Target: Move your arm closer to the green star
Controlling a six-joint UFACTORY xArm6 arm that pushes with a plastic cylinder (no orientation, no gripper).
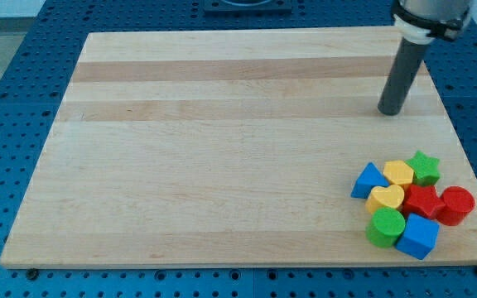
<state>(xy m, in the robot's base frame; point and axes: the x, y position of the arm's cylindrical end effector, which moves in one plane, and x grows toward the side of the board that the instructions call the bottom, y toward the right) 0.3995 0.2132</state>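
The green star (425, 166) lies near the view's right edge, at the top of a tight cluster of blocks in the bottom right of the wooden board (222, 149). My tip (390, 111) rests on the board above and a little left of the star, with a gap of bare wood between them. The rod rises from the tip toward the view's top right.
The cluster also holds a blue triangle (369, 180), a yellow hexagon (398, 173), a yellow heart (385, 199), a red star (423, 201), a red cylinder (456, 205), a green cylinder (386, 227) and a blue cube (419, 237). A blue pegboard (23, 99) surrounds the board.
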